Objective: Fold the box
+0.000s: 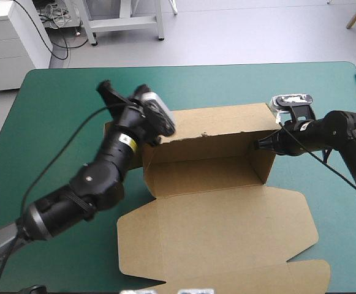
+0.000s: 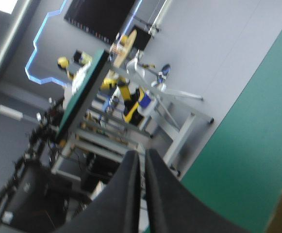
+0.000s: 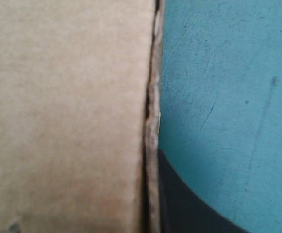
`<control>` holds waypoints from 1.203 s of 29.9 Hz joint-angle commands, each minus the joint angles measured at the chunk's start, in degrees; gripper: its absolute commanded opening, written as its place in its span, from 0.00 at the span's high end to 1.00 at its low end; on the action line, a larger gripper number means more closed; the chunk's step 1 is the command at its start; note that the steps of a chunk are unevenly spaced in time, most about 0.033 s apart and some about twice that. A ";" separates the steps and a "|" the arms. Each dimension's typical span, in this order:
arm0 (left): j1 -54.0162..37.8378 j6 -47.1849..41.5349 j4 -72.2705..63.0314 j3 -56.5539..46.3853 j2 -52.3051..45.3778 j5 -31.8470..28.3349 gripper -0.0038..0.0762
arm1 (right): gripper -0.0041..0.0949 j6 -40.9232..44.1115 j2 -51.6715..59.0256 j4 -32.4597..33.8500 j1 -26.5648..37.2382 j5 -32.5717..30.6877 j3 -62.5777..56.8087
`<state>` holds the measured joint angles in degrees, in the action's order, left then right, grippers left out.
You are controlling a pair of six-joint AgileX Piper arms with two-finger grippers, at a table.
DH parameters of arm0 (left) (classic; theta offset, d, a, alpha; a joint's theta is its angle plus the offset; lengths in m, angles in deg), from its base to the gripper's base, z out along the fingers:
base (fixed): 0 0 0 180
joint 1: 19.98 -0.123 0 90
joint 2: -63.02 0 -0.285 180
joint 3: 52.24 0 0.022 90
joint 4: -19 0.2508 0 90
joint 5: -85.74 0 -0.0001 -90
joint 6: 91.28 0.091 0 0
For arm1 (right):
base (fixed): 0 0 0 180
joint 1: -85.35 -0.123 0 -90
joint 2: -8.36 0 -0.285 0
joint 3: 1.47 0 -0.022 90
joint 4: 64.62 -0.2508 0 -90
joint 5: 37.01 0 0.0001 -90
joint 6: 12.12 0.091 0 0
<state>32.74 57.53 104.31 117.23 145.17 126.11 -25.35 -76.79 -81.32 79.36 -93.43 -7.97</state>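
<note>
The box sits roughly mid-worktop, with teal-green cover showing on every side of it. State: open at the near side, a panel roofing over the far part, brown board. Far wall is up, a short side wall stands at each end of it, and the floor panel lies flat between them. Lid panel lies flat on the cover on the near side of the box, side flaps spread out, tuck flap reaching toward the worktop's near edge.

Status of the right end effector: at the box's right side wall, on its top edge close to the far-right corner. Its wrist view shows the board's cut edge running straight ahead out of the grip. One black finger is pressed against the wall's outer face, with the cover beyond it. The other finger is hidden behind the board. Reads as clamped on that wall, board between the fingers.

Status of the left end effector: raised in the air just beyond the box's far-left corner, clear of the board. The left arm climbs steeply from the box's left side. Fingers are closed to a pointed arch with only a hairline slit between them, nothing gripped. It points away from the box, out past the worktop's far edge. A sliver of brown board shows beside the cover in its wrist view.
</note>
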 commanded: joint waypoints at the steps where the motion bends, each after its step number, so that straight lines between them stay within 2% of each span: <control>1: -11.34 -0.71 -7.27 1.94 -3.50 -6.38 0.93 | 0.96 2.96 -0.74 1.37 0.01 -8.60 4.50; 6: -27.21 0.97 -24.54 1.82 -3.60 -12.18 0.93 | 0.96 3.20 -7.16 1.68 0.01 -9.96 8.40; 12: -38.26 11.54 -46.73 1.82 -3.60 -14.02 0.93 | 0.96 1.03 -15.78 1.50 0.01 -8.29 15.49; 18: -44.08 23.09 -64.88 1.82 -3.60 -8.95 0.93 | 0.96 0.16 -24.43 1.50 0.01 -5.15 23.72; 24: -45.83 29.10 -70.61 1.82 -3.60 -1.38 0.93 | 0.94 -4.30 -28.09 1.50 0.01 -3.68 27.95; 27: -45.83 29.77 -70.61 1.82 -3.60 1.02 0.93 | 0.85 -4.30 -28.09 2.00 0.01 -2.14 28.07; 33: -45.83 29.26 -72.87 1.82 -3.60 1.66 0.93 | 0.42 -4.30 -28.09 3.36 -0.08 -2.61 30.31; 36: -45.83 29.16 -73.13 1.82 -3.60 1.66 0.93 | 0.35 -4.53 -28.09 3.36 -0.08 -4.91 32.93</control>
<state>-12.90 87.08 31.25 117.24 143.31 130.23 -29.14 -108.11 -77.76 79.21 -97.73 21.06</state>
